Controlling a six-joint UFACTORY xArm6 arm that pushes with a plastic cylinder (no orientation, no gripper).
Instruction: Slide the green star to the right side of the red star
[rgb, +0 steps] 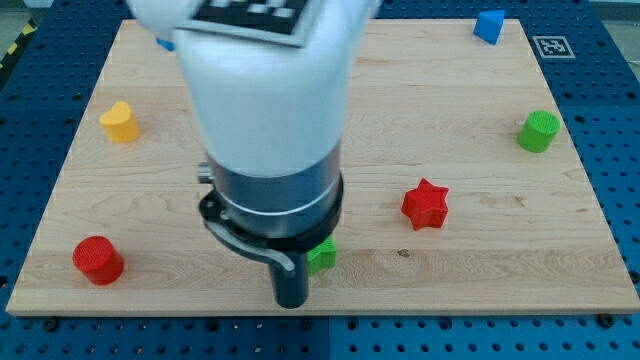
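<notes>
The red star (425, 204) lies on the wooden board (420, 100), right of centre. The green star (322, 256) lies lower and to the left of it, near the board's bottom edge, mostly hidden behind my arm. My tip (291, 303) is at the bottom of the dark rod, just left of and slightly below the green star, close to or touching it. The large white and black arm body covers the middle-left of the view.
A yellow block (119, 121) sits at the left. A red cylinder (98, 260) is at the bottom left. A green cylinder (539, 131) is at the right. A blue block (488, 25) is at the top right. The board's bottom edge runs just below my tip.
</notes>
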